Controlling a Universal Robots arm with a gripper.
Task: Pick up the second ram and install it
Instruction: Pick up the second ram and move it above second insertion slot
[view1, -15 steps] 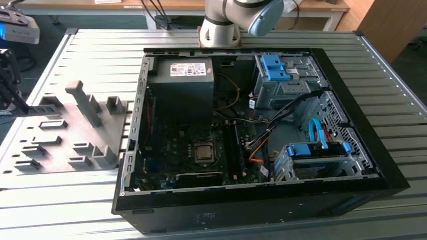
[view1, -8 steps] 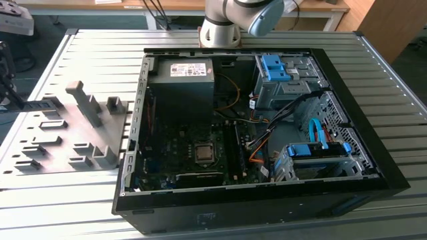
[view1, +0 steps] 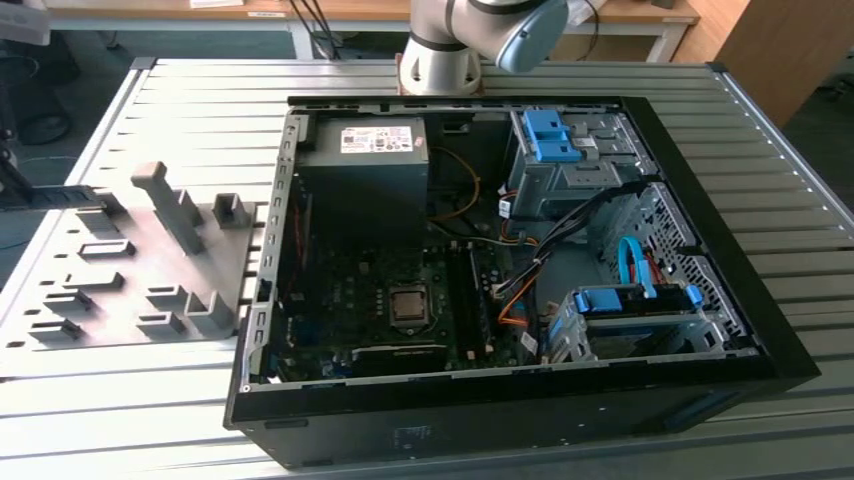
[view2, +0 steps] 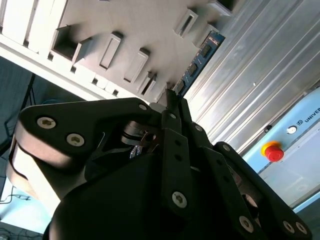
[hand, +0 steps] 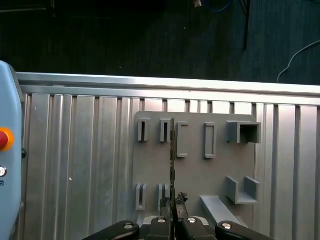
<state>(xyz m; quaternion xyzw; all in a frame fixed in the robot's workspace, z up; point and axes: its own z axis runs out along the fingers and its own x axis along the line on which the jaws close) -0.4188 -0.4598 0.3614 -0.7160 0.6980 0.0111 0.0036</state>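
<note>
Fingers (hand: 181, 200) pinch one end of the second ram (hand: 173, 155) above the grey fixture (hand: 200, 170)

computer case (view1: 507, 425): open, on slatted table (view1: 787, 225) | grey fixture tray (view1: 127, 278): beside case, exterior view's left

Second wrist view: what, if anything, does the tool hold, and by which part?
The tool grips the second ram by one end, the rest jutting out.

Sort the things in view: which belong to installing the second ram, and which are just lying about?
Job: second ram, gripped in the shut claw; motherboard in the open case.
Lying about: grey holder tray; blue drive cage; red stop button.
</note>
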